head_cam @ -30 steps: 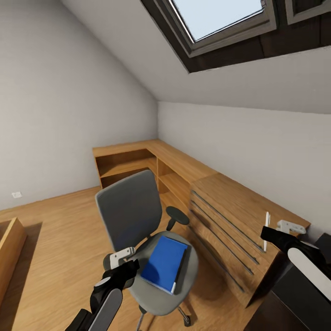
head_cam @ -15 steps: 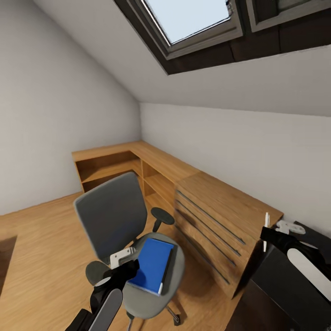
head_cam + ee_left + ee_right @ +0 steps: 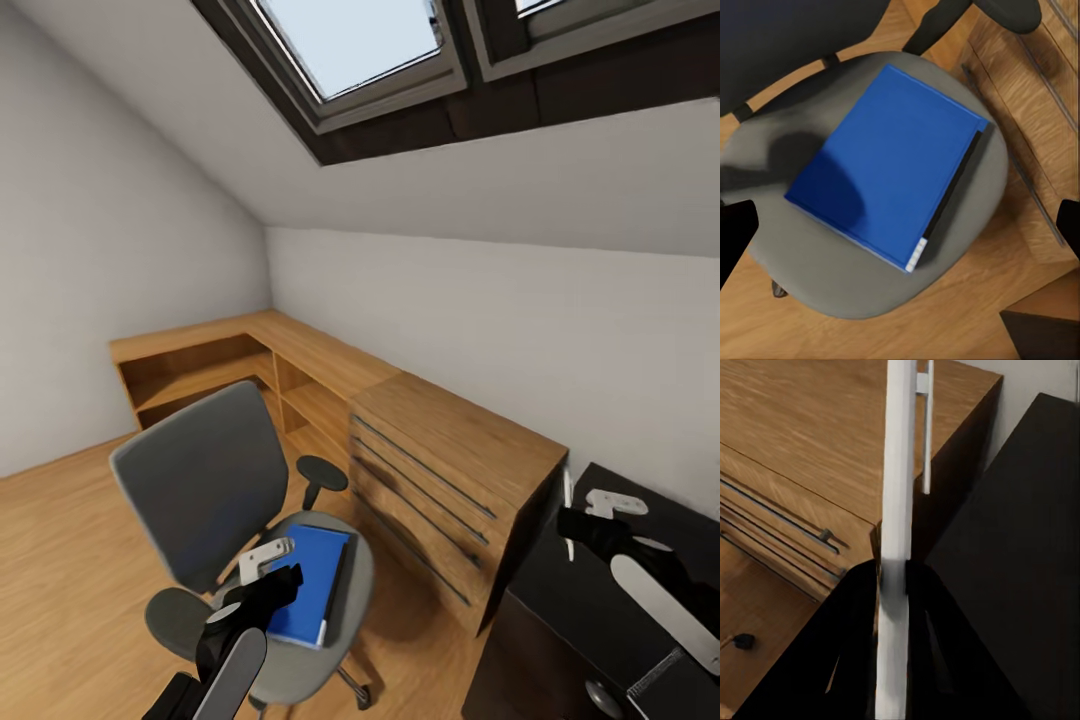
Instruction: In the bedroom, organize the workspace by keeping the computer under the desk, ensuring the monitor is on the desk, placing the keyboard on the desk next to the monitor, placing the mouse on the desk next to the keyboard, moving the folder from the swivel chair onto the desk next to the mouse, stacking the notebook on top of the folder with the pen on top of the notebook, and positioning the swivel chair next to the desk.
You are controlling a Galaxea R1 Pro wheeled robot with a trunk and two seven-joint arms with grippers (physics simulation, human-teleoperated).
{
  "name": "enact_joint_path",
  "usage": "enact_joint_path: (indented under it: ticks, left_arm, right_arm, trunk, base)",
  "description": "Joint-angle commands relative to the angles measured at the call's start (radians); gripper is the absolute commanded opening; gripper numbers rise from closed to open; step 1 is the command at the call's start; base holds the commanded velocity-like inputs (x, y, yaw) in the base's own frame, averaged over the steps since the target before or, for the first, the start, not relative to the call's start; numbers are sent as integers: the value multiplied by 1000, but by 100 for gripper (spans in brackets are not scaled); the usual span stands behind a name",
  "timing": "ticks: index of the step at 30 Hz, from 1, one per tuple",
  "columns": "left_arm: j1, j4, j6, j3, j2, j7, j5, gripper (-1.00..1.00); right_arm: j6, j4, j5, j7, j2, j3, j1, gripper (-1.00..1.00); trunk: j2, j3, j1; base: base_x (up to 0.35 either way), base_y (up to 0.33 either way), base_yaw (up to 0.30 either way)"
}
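The swivel chair [image 3: 200, 480] stands on the wood floor, its grey back toward the left wall. The blue folder [image 3: 305, 585] lies flat on its grey seat [image 3: 967, 247]. My left gripper [image 3: 276, 590] hovers well above the folder. In the left wrist view the folder [image 3: 889, 180] lies between the wide-apart fingertips [image 3: 735, 236], so that gripper is open. My right gripper [image 3: 580, 525] is shut on the white pen [image 3: 569, 510], held upright [image 3: 898, 495] over the corner of the black desk [image 3: 600, 610].
A light wood dresser [image 3: 450, 440] with long handles stands between the chair and the desk. A low wooden shelf unit [image 3: 200, 360] runs along the far corner. A sloped ceiling with a skylight [image 3: 350, 40] hangs overhead. Open floor lies left of the chair.
The camera has turned right, so the whole scene has slid left and more of the black desk shows. Both arms keep their pose; the pen stays gripped.
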Motion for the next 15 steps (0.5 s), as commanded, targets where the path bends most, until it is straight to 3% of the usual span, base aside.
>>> enact_joint_path:
  ticks: [1, 6, 8, 9, 12, 15]
  left_arm:
    - [-1, -1, 3, -1, 0, 8, 7, 100]
    - [-1, -1, 4, -1, 0, 9, 7, 100]
    - [-1, -2, 4, -11, 0, 9, 7, 100]
    - [-1, -3, 3, -28, 0, 10, 7, 100]
    - [-1, -3, 3, -73, 1, 12, 7, 100]
    - [-1, -3, 2, -92, 1, 14, 8, 100]
  right_arm:
    - [0, 0, -1, -7, -1, 6, -2, -100]
    - [0, 93, 31, -5, 46, 14, -2, -100]
    - [0, 144, 66, -4, 74, 11, -3, -100]
    - [-1, 186, 102, -3, 91, 9, -5, -100]
    - [-6, 264, 141, 6, 112, 5, -10, -100]
    - [-36, 373, 153, 13, 120, 4, -41, -100]
  trunk:
    - [-1, -1, 0]
    - [-1, -1, 0]
    - [-1, -1, 0]
    - [-1, -1, 0]
    - [-1, -1, 0]
    - [-1, -1, 0]
  base:
    - [0, 0, -85]
    - [0, 0, -14]
    - [0, 0, -3]
    - [0, 0, -1]
    - [0, 0, 0]
    - [0, 0, 0]
